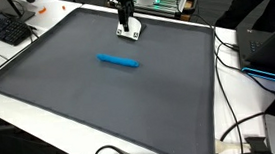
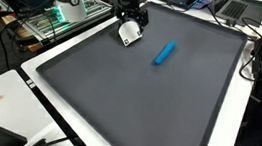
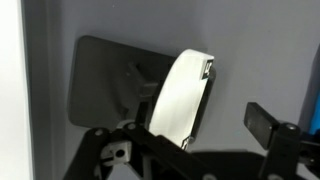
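Gripper (image 1: 126, 23) is hanging right over a small white object (image 1: 128, 31) at the far edge of the grey mat (image 1: 70, 103), prob. touching it. The jaws are apart, not pinching. Wrist view is showing one finger (image 3: 265, 122) sitting clear of it. Looking light, stiff, smooth plastic, so prob. slippery; best taken across its flat sides. Mat rim is running just behind it, w/ plenty of open room toward the blue marker (image 1: 117, 61), well apart.

Blue marker (image 1: 118, 61), flat on grey mat (image 1: 58, 89)
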Controlling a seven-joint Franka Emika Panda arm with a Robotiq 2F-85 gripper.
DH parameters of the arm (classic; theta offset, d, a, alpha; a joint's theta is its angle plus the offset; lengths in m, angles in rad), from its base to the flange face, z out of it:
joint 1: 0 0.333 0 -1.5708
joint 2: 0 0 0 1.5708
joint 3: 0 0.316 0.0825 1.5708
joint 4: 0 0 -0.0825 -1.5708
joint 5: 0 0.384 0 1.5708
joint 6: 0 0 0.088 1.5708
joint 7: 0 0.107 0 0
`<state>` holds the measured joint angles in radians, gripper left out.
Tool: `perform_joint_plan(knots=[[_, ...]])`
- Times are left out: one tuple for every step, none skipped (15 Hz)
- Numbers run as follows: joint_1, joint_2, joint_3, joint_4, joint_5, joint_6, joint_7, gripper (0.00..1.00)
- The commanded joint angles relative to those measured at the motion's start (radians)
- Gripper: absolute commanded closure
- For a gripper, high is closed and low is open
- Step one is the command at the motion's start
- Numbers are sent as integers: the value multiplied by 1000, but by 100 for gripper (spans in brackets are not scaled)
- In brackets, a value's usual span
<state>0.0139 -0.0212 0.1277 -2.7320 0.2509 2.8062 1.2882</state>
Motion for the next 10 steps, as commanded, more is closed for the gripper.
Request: perform_joint_plan(knots=[[18, 26, -20, 8, -20, 30, 46, 33], [17, 28, -21, 9, -25, 34, 52, 42], [20, 32, -21, 13, -3, 31, 39, 49], [20, 37, -24, 14, -12, 36, 48, 53], [21, 41, -24, 16, -6, 37, 48, 65], [21, 46, -27, 16, -17, 40, 64, 73], [22, 50, -28, 18, -16, 38, 68, 81], [23, 53, -29, 20, -10, 34, 69, 87], [24, 55, -30, 22, -5, 31, 71, 96], [25, 58, -32, 23, -8, 29, 77, 99]])
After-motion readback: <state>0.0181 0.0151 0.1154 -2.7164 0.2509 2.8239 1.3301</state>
